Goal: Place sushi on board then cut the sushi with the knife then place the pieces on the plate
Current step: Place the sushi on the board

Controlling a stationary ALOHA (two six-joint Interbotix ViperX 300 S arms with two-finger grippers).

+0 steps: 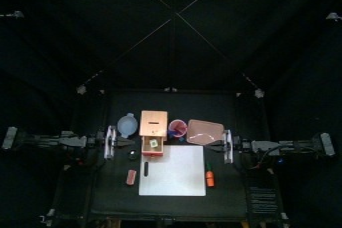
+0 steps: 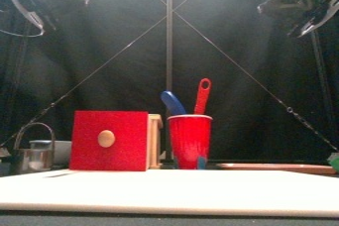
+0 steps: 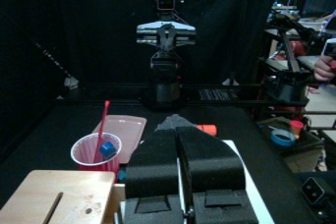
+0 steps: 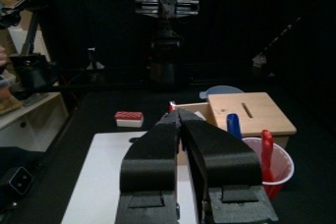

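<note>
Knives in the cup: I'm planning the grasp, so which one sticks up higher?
The red knife: in the front view its end rises above the blue knife beside it in the red cup.

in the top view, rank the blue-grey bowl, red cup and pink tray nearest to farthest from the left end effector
Measured from the left end effector:
1. blue-grey bowl, just behind it on the table's left side.
2. red cup, mid-table, right of the wooden box.
3. pink tray, farthest, on the right side.
</note>
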